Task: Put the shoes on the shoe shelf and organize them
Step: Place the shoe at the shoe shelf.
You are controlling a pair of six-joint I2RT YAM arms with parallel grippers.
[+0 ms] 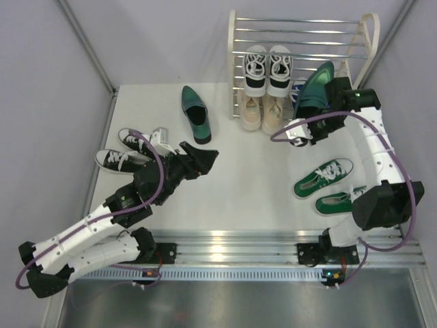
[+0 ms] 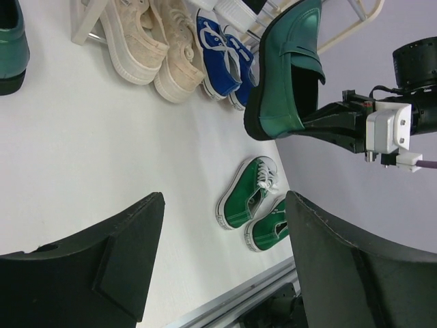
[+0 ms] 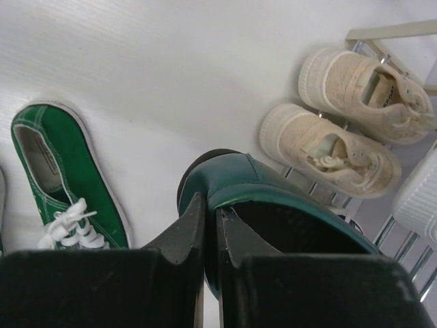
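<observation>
Currently, item: dress shoe [image 1: 314, 92], glossy green, likely stiff, slippery, light; right gripper [image 3: 210, 222] pinches its heel rim above the table [image 1: 239, 178] far edge; left gripper [image 1: 207, 158] wide, empty.

The tool [image 3: 209, 208] pinches the heel rim of the dress shoe [image 3: 235, 176] at centre. A green sneaker [image 3: 82, 174] lies on the worktop [image 3: 171, 68] at 9 o'clock. Beige shoes [image 3: 328, 147] sit at the shelf [image 3: 389, 31] at 2 o'clock.
</observation>
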